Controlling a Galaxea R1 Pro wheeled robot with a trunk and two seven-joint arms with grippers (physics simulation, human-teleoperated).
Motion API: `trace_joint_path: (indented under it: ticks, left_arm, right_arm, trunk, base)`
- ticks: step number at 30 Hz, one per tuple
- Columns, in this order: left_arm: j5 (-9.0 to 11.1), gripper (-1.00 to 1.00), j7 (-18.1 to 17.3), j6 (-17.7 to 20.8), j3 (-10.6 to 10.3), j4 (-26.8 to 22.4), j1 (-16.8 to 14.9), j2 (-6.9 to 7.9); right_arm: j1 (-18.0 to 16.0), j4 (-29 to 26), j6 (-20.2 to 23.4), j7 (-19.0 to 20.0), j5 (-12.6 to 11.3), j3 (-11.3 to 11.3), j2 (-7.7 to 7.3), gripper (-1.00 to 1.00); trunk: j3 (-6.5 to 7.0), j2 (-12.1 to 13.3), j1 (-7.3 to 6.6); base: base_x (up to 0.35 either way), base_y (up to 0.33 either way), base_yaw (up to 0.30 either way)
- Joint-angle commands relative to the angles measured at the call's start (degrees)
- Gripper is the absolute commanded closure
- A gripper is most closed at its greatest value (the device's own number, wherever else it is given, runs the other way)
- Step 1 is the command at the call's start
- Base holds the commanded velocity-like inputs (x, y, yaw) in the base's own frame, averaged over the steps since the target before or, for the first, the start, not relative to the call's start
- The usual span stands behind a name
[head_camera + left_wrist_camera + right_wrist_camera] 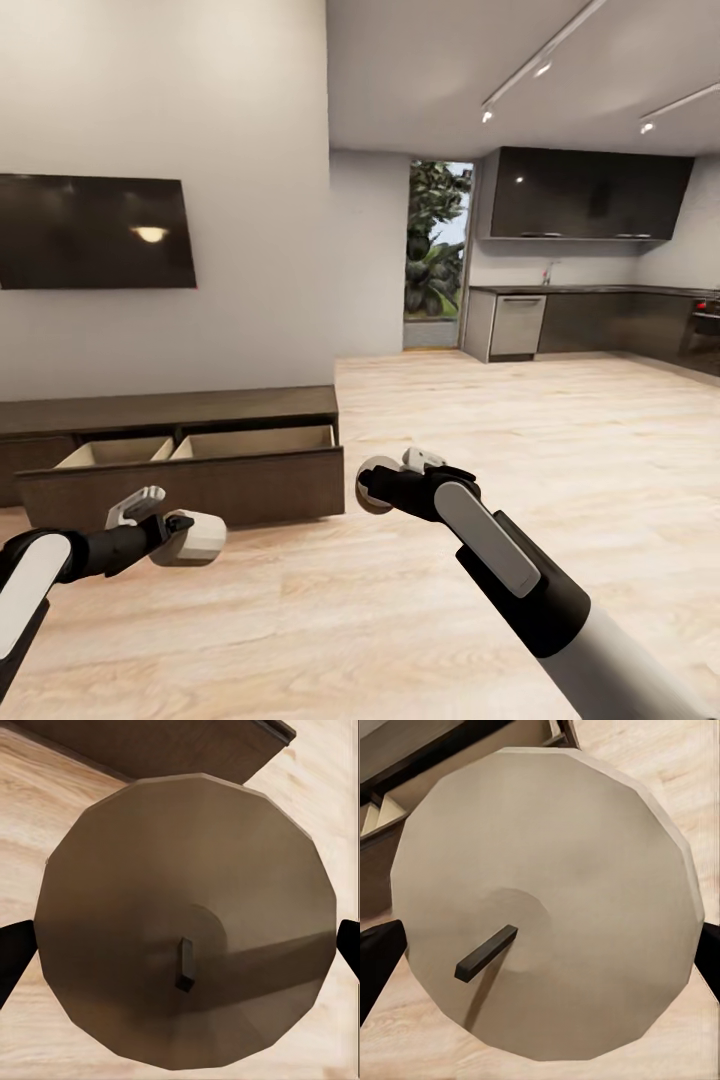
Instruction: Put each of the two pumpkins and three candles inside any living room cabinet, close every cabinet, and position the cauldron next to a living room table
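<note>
Pale wood floor runs from the living room back to a grey kitchen in the head view, with a dark screen on the white wall, cut off at the picture's left edge. Below it the long dark cabinet stands with its wide drawer pulled out, light insides showing; what lies in the drawer is hidden behind its front. Over the floor in front of the cabinet, the left tool pinches a pale candle, and the right tool pinches another candle, half hidden by the wrist. No writing can be read anywhere.

Seen from the left wrist, the tan candle with its dark wick faces the camera, a black fingertip pressed to each side; a cabinet corner lies beyond.

Seen from the right wrist, the paler candle sits likewise between dark fingertips, with the open drawer beyond.
</note>
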Motion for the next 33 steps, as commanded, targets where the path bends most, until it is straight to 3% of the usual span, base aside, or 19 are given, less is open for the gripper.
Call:
trace_joint_path:
  ticks: [1, 7, 21, 28, 33]
  left_arm:
    - [0.8, 1.00, 0.6, 0.1, 0.0, -0.1, 0.0, 0.03]
    - [0.9, 1.00, 0.6, 0.1, 0.2, 0.0, 0.0, 0.09]
    - [0.8, 1.00, 0.6, 0.1, 0.2, -0.1, 0.0, 0.10]
    - [0.8, 1.00, 0.6, 0.1, 0.2, -0.1, 0.0, 0.10]
    - [0.8, 1.00, 0.6, 0.1, 0.2, -0.3, 0.0, 0.09]
  right_arm:
    - [-0.1, 0.0, 0.3, -0.3, -0.1, 0.1, -0.03, 1.00]
    - [-0.1, -0.1, 0.3, -0.3, -0.2, 0.2, -0.04, 1.00]
    - [-0.1, 0.0, 0.3, -0.3, 0.0, 0.1, -0.08, 1.00]
    - [-0.1, 0.0, 0.3, -0.3, 0.1, 0.2, -0.08, 1.00]
    - [-0.1, 0.0, 0.3, -0.3, 0.2, 0.3, -0.03, 1.00]
  trunk:
    - [0.07, 0.4, -0.24]
    - [1.06, 2.8, -1.56]
    - [3.57, 8.4, -4.63]
    - [4.87, 11.2, -6.17]
    - [4.90, 11.2, -6.17]
  base:
    - [0.000, 0.000, -0.119]
    - [0.000, 0.000, -0.009]
    - [0.000, 0.000, 0.227]
    - [0.000, 0.000, -0.063]
    - [0.000, 0.000, -0.062]
